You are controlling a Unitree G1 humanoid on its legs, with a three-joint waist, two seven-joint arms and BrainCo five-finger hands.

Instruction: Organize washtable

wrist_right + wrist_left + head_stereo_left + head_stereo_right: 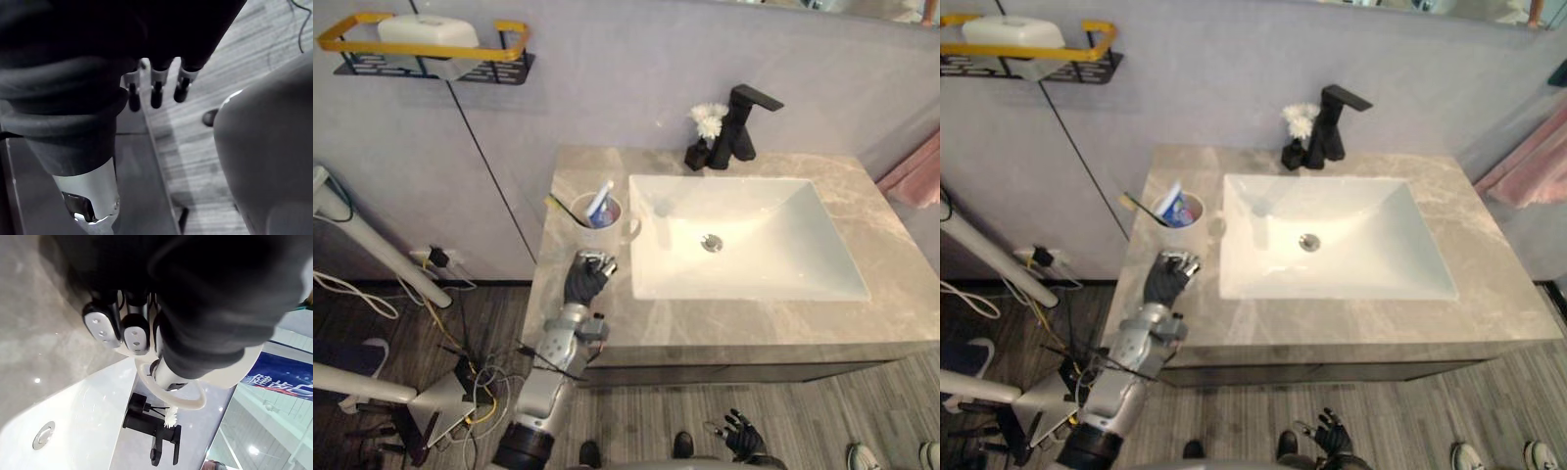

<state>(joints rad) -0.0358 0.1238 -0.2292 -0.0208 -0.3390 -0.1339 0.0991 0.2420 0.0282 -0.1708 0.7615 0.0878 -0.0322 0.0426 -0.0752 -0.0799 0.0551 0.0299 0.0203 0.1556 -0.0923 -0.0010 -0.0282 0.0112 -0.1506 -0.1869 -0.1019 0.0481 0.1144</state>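
A white cup (603,227) stands on the marble counter (754,323) left of the sink (754,259), with its handle (172,400) towards the basin. It holds a blue-and-white toothpaste tube (599,201) and a toothbrush (564,209) that leans out to the left. My left hand (586,278) rests just in front of the cup with its fingers (101,326) curled and nothing in them. The thumb (165,375) points towards the cup's handle. My right hand (742,437) hangs low beside the cabinet, over the floor, with its fingers (156,93) straight.
A black faucet (740,125) and a small black vase with a white flower (707,125) stand behind the sink. A wall shelf with a yellow rail (431,49) holds a white box. A pink towel (915,174) hangs at the right. A person's white shoes (860,456) show on the floor.
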